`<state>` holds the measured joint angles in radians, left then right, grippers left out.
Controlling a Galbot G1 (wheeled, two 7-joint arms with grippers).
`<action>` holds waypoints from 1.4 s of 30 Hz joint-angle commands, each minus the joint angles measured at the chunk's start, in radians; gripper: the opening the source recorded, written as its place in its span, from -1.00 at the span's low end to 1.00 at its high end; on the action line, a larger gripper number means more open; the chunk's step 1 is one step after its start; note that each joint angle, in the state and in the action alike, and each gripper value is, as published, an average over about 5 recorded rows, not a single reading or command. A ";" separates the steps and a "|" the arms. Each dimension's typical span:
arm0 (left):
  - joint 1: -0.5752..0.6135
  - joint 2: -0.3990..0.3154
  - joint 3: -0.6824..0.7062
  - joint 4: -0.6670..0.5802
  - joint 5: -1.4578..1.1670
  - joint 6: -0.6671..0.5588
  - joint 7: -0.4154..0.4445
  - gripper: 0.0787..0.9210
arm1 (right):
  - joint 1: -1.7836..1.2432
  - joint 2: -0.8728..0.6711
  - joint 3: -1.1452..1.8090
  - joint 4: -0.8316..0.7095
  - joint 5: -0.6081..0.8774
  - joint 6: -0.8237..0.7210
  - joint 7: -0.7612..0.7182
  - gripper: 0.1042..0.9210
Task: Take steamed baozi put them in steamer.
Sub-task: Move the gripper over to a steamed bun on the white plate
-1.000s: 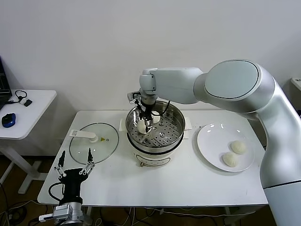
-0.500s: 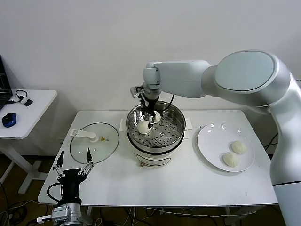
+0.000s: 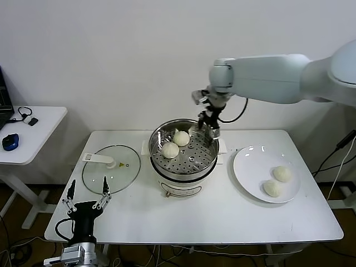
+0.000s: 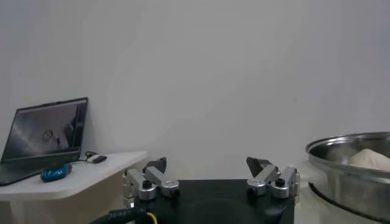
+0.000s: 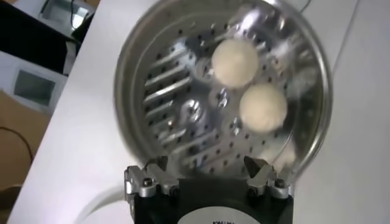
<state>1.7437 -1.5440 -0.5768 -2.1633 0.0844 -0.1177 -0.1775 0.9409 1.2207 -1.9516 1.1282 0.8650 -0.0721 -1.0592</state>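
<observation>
The steamer (image 3: pixel 183 182) is a shiny steel pot at the table's middle, with two off-white baozi (image 3: pixel 181 138) (image 3: pixel 170 150) on its perforated tray. Two more baozi (image 3: pixel 282 174) (image 3: pixel 272 188) lie on the white plate (image 3: pixel 250 167) to the right. My right gripper (image 3: pixel 207 132) hangs open and empty over the steamer's right rear rim. In its wrist view the right gripper (image 5: pixel 206 164) looks down on the steamer (image 5: pixel 131 91) and both baozi (image 5: pixel 234 61) (image 5: pixel 262 106). My left gripper (image 3: pixel 86 197) is parked open at the table's front left corner.
A round glass lid (image 3: pixel 111 169) with a white handle lies flat left of the steamer. A small white side table (image 3: pixel 33 139) with a blue mouse stands off to the left. A white wall runs behind the table.
My right gripper has lifted out of the steamer and swung right to above its right rim, leaving a baozi on the tray. The left arm has not moved.
</observation>
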 commanded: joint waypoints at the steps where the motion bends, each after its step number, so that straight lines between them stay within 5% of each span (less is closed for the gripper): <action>1: 0.005 -0.008 0.003 -0.001 0.012 -0.003 0.000 0.77 | 0.042 -0.267 -0.016 0.102 -0.138 0.061 -0.023 0.76; 19: 0.031 -0.051 0.017 0.003 0.071 -0.019 -0.004 0.77 | -0.179 -0.551 0.076 0.083 -0.368 0.138 -0.015 0.76; 42: 0.039 -0.056 0.005 0.018 0.083 -0.033 -0.011 0.77 | -0.589 -0.562 0.420 -0.105 -0.508 0.139 0.036 0.76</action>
<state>1.7824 -1.6014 -0.5715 -2.1466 0.1651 -0.1492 -0.1881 0.4873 0.6676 -1.6510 1.0805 0.3981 0.0635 -1.0315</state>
